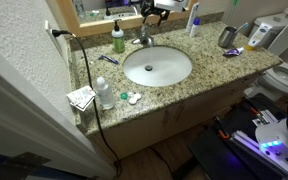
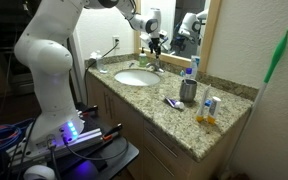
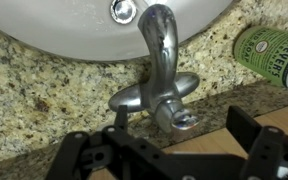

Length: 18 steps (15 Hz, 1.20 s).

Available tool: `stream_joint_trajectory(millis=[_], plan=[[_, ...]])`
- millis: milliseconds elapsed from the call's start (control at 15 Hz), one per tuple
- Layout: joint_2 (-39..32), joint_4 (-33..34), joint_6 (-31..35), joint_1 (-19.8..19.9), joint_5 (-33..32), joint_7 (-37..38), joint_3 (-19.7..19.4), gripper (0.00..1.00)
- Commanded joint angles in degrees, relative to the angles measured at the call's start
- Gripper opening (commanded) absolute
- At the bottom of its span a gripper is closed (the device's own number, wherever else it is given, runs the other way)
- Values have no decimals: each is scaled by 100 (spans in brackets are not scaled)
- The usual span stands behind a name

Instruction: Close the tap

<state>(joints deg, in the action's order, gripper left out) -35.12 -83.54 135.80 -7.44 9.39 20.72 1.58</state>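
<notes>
In the wrist view my fingers [image 3: 246, 128] are apart and hold nothing. The left one rises just beside the left end of the chrome base, and the right one stands well to the right of it. The tap [image 3: 162, 70] lies between them and a little beyond, on the granite table [image 3: 34, 100] at the edge of the white basin [image 3: 44, 25]. Its long axis runs away from me, from the rounded chrome end nearest my fingers up along the curved spout, which bends over the basin rim. That near end, which I take to be the lever, sits about in the middle of my opening. I judge that the coming move must bring the fingers forward around it, and not toward the spout. Farther right the green soap bottle [image 3: 274, 50] stands apart from the tap.
</notes>
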Motion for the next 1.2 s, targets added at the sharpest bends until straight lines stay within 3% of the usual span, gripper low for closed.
stream_joint_trajectory(millis=[0, 667, 867, 933, 1133], plan=[[-177, 176, -30, -17, -18, -5, 1, 73], [-130, 204, -229, -1, -19, -52, 24, 5], [-91, 209, -552, 12, -5, -94, 60, 7], [-105, 292, -967, 138, 190, -314, 237, 7], [-317, 491, -1548, 113, 199, -277, 207, 7]])
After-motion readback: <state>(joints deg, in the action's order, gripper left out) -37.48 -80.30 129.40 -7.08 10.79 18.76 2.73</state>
